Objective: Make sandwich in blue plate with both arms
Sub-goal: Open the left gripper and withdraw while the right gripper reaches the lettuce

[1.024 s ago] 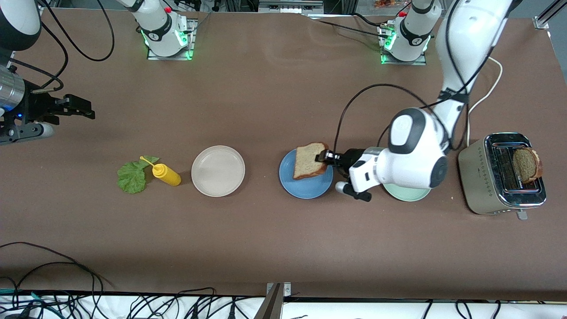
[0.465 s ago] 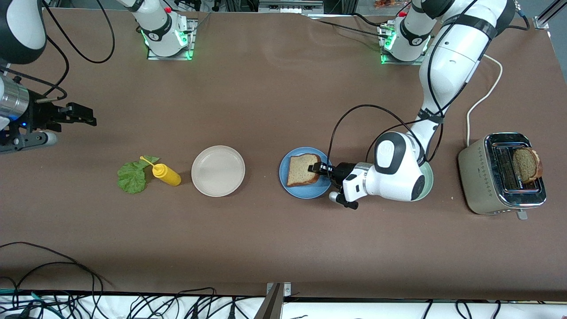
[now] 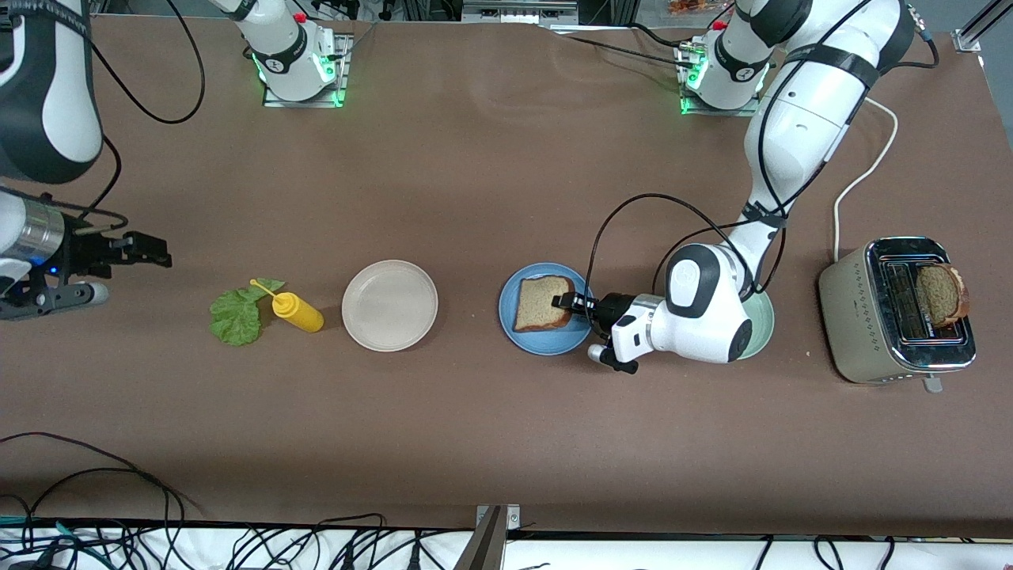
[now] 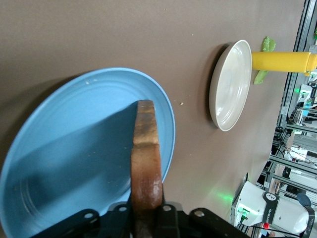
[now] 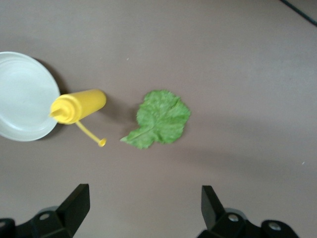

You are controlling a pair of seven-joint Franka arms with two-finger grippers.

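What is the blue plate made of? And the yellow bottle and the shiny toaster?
The blue plate looks like matte plastic or glazed ceramic: flat even colour, soft sheen, no sure sign which. The yellow bottle seems to be soft squeezable plastic, smooth and opaque with a thin nozzle. The toaster looks like metal: brushed beige-grey sides and a mirror-bright chrome top.

My left arm hid most of the pale green plate (image 3: 761,328). Right wrist view's edge cut off the beige plate (image 5: 22,96); my right fingers' (image 5: 79,201) tips were in view.
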